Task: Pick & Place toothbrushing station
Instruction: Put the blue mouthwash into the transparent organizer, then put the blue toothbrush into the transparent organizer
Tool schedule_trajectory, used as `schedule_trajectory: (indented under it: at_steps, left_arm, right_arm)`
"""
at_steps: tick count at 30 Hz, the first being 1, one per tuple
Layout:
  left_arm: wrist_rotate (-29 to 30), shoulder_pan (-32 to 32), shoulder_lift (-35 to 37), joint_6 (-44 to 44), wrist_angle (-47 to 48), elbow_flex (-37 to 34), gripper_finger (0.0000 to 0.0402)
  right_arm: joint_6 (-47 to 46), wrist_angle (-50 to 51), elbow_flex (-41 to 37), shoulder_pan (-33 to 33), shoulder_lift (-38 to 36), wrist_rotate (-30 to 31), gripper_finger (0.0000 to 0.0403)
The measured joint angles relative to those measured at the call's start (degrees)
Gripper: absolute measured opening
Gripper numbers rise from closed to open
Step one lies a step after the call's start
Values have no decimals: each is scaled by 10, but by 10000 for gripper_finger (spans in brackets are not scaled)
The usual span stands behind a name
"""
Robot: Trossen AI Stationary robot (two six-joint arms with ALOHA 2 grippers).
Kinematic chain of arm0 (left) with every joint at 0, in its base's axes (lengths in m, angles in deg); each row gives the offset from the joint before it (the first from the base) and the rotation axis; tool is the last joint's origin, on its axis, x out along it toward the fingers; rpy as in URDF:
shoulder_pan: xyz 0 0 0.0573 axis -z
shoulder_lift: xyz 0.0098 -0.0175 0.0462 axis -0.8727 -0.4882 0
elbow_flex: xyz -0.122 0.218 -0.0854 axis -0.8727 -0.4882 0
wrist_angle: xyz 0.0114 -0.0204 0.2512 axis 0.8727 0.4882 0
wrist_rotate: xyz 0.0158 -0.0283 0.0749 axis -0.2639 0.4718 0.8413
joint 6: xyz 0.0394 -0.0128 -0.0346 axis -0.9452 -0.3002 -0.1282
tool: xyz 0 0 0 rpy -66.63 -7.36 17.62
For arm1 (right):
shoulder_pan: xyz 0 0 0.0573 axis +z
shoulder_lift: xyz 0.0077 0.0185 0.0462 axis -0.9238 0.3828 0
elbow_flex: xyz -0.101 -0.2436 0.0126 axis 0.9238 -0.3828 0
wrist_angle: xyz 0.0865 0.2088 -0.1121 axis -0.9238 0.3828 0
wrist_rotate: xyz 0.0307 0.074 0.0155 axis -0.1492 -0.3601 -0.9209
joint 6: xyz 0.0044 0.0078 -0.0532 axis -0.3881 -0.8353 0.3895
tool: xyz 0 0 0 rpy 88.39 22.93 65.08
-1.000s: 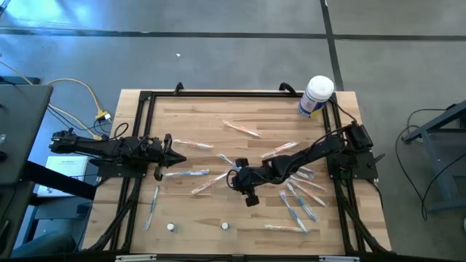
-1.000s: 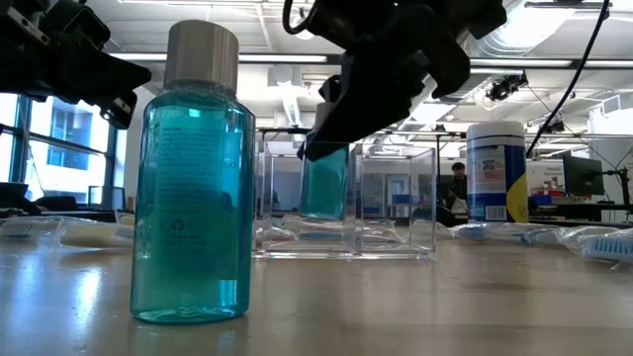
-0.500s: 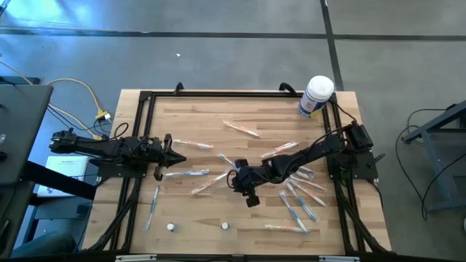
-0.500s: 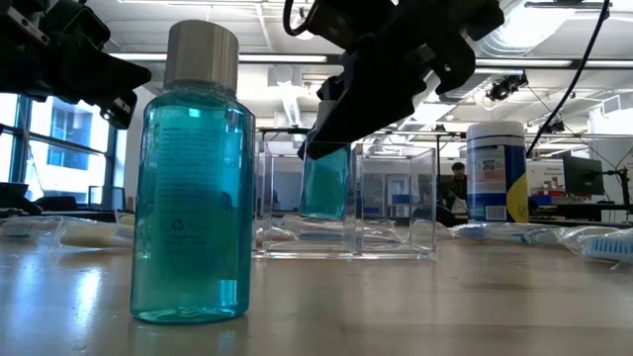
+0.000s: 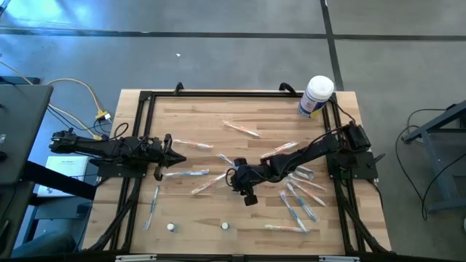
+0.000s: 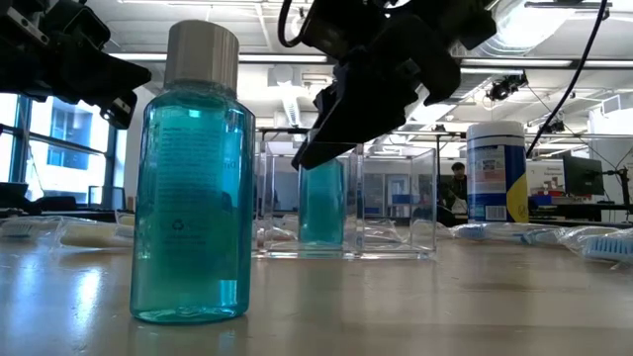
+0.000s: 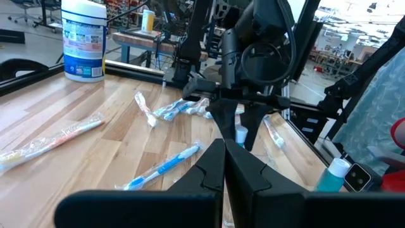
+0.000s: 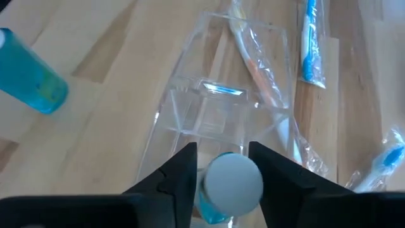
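The toothbrushing station, a clear plastic holder (image 6: 388, 203) (image 8: 212, 104), stands mid-table. A small blue bottle (image 6: 322, 203) with a grey cap (image 8: 233, 180) stands upright in its left compartment. My right gripper (image 5: 237, 177) (image 8: 223, 149) hangs open over it, slanting down, with one finger on either side of the cap. My left gripper (image 5: 178, 156) (image 7: 223, 149) waits shut and level at the table's left, holding nothing. My right gripper's fingers (image 8: 183, 168) flank the bottle's cap from above, slanting down. A dark gap shows beside one finger. Whether the other finger touches the cap I cannot tell. The bottle stands upright inside the holder.
Another blue bottle (image 6: 193, 178) stands close to the low camera. A white tub with a blue label (image 5: 316, 96) sits at the far right corner. Wrapped toothbrushes (image 5: 298, 196) lie scattered around the holder. Two small caps (image 5: 170, 227) show near the front edge.
The small blue bottle has dropped lower inside the holder and now stands near its floor. My right gripper has stayed at about the same height above it, so the bottle has left its hold.
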Motion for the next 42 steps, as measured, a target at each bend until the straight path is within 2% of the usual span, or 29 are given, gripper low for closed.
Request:
schedule_trajectory:
  at_steps: [10, 22, 25, 29, 33, 42]
  left_arm:
    - [0, 0, 0, 0, 0, 0, 2]
    - [0, 0, 0, -2, 0, 0, 2]
    - [-6, 15, -2, -5, -20, 0, 2]
    - [-2, 59, -24, -57, -93, 5, 2]
    - [52, 103, -68, -73, -87, 36, 3]
    - [272, 179, -269, -184, -89, 154, 19]
  right_arm:
    - [2, -5, -1, 6, -2, 22, 137]
    - [6, 21, -1, 18, -65, 47, 137]
    - [6, 30, -1, 25, -89, 58, 137]
    - [-5, 70, -1, 37, -122, 67, 137]
    - [-44, 98, -1, 49, -157, 67, 137]
    - [-143, 173, 0, 86, -215, 63, 137]
